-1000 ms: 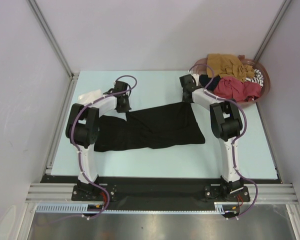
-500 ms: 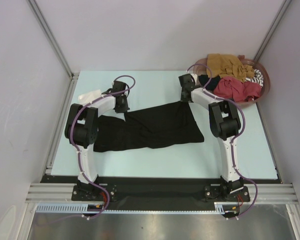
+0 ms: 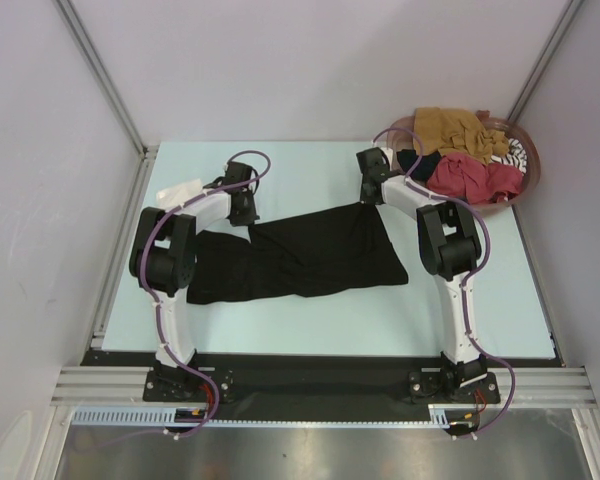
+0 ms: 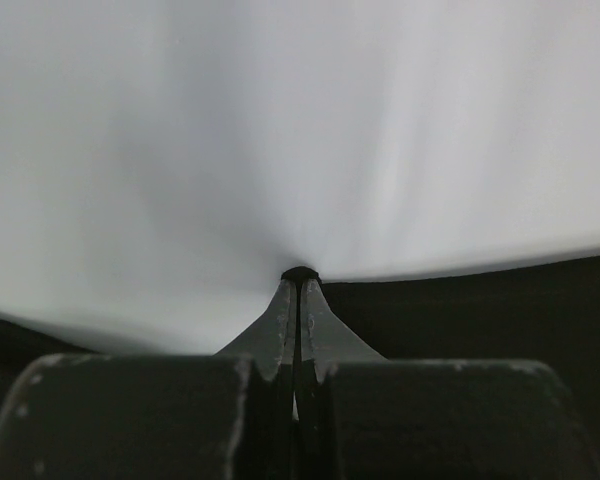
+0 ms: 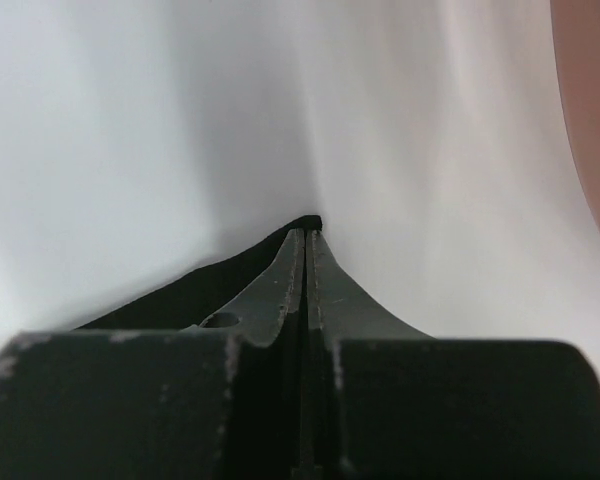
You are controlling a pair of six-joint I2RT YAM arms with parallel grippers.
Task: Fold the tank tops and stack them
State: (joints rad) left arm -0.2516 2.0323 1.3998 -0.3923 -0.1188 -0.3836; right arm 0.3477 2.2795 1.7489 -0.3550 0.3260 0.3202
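Note:
A large black tank top (image 3: 300, 255) lies spread across the middle of the table. My left gripper (image 3: 247, 213) is shut on its far left corner, and the left wrist view shows a bit of black cloth (image 4: 300, 272) pinched at the fingertips. My right gripper (image 3: 369, 194) is shut on the far right corner, black cloth (image 5: 311, 222) showing at its tips. A white tank top (image 3: 180, 190) lies folded at the far left. Mustard-brown (image 3: 455, 126), red (image 3: 470, 178) and striped (image 3: 517, 152) tank tops are piled in the basket.
The round reddish-brown basket (image 3: 533, 175) stands at the far right corner of the table, and its rim shows in the right wrist view (image 5: 590, 110). Metal frame posts rise at both far corners. The pale table (image 3: 310, 320) stretches in front of the black top.
Both grippers have drawn the far edge of the black tank top slightly to the left and away. The cloth's right edge has shifted a little. The grips are unchanged.

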